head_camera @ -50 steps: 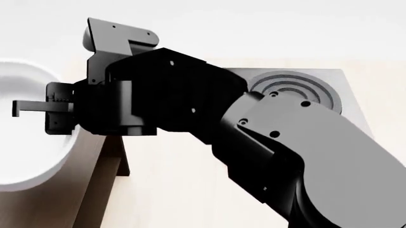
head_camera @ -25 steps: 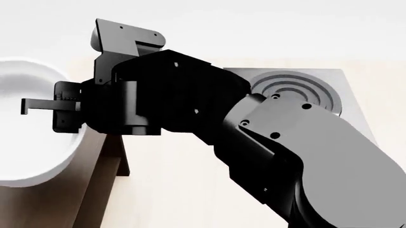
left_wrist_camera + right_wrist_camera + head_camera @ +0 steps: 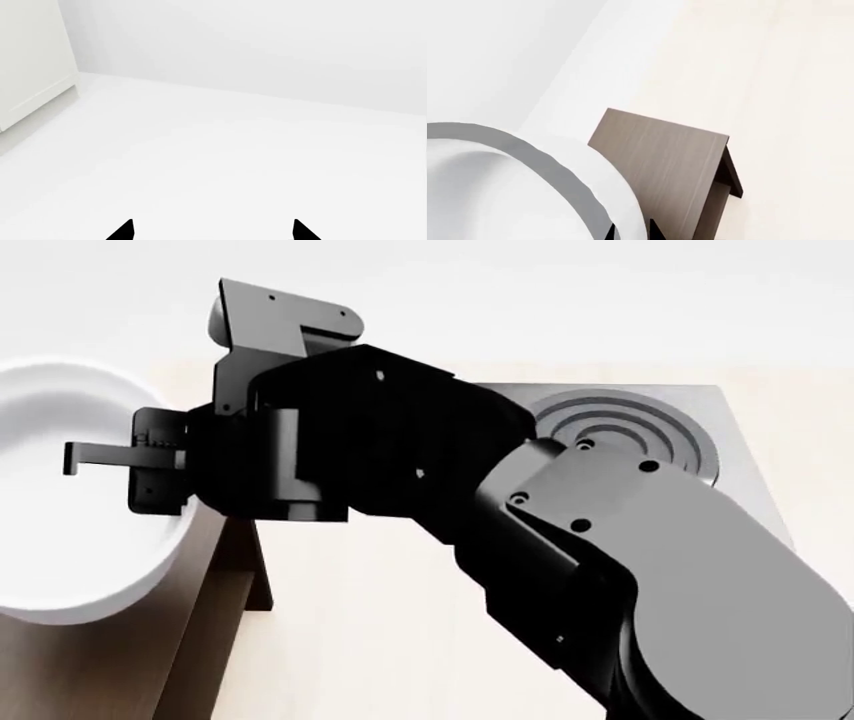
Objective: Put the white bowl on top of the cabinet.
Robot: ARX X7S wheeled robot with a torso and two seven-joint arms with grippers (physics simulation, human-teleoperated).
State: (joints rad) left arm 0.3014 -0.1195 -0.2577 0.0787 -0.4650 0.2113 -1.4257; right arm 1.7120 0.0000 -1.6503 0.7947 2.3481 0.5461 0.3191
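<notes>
The white bowl (image 3: 67, 540) is at the left of the head view, held over the dark brown cabinet (image 3: 134, 670). My right gripper (image 3: 94, 455) is shut on the bowl's rim, with one finger inside the bowl. In the right wrist view the bowl's wall (image 3: 507, 190) sits between the two fingertips of the right gripper (image 3: 630, 232), with the cabinet's flat top (image 3: 660, 150) just beyond. I cannot tell whether the bowl touches the cabinet. My left gripper (image 3: 212, 232) is open and empty, facing a white floor, and it is out of the head view.
A grey stove plate with rings (image 3: 627, 425) lies on the pale wooden table (image 3: 374, 620) to the right of the cabinet, behind my right arm. A white cupboard door (image 3: 33, 60) stands at the side of the left wrist view.
My right arm has moved the bowl a little to the right and slightly up in the head view, further over the cabinet. The grip on the rim is unchanged.
</notes>
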